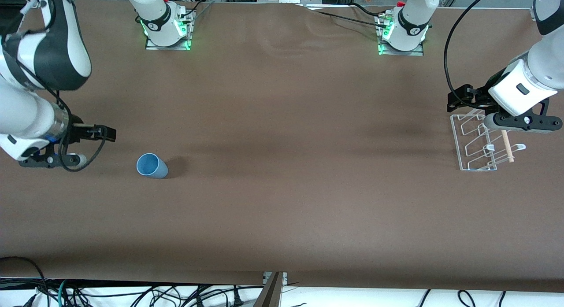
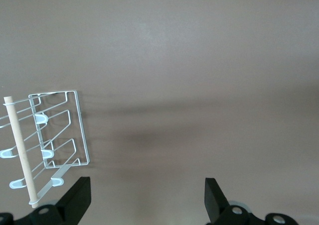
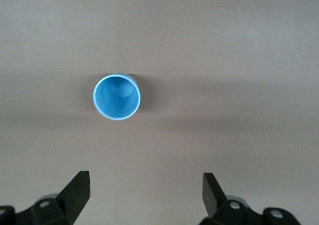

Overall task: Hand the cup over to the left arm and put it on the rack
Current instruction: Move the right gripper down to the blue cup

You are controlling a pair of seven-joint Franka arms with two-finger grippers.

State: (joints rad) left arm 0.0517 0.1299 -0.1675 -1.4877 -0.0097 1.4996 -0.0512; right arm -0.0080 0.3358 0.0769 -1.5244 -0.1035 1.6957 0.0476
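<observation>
**Cup upright on the table, both grippers empty**

Nearest the front camera stands the small light-blue plastic cup (image 1: 152, 165), upright and mouth up on the brown table (image 1: 282, 201), toward the right arm's end. Right gripper (image 1: 108, 134) hangs near it, jaws spread wide, holding nothing. Left gripper (image 1: 456, 102) hovers over the white wire rack (image 1: 478, 142) with its wooden dowel (image 1: 507, 146), jaws wide, empty.
</observation>
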